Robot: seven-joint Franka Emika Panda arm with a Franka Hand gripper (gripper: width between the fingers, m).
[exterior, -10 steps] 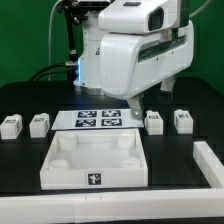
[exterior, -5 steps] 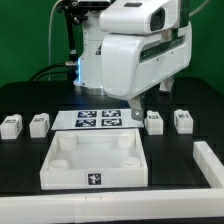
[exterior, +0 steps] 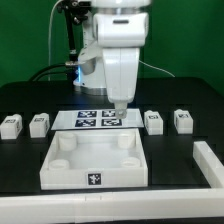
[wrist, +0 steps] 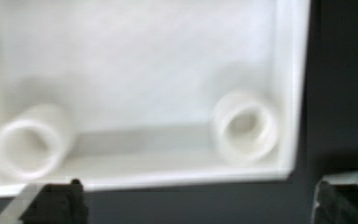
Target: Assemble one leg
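Four small white legs with tags lie on the black table: two at the exterior view's left (exterior: 11,125) (exterior: 39,123) and two at the right (exterior: 153,121) (exterior: 183,119). The large white panel (exterior: 95,160) with round corner sockets lies in front; in the wrist view the panel (wrist: 140,80) shows two sockets (wrist: 247,125) (wrist: 28,145). My gripper (exterior: 118,107) hangs above the far edge of the panel, over the marker board (exterior: 92,119). In the wrist view the gripper (wrist: 206,200) is open and empty, its dark fingertips (wrist: 60,200) wide apart. It touches no leg.
A white raised border (exterior: 212,165) runs along the table's front and the exterior view's right side. Cables hang behind the arm at the back.
The hand has turned about its vertical axis, showing a narrower side, and has shifted a little toward the exterior view's left. The legs and the panel have not moved.
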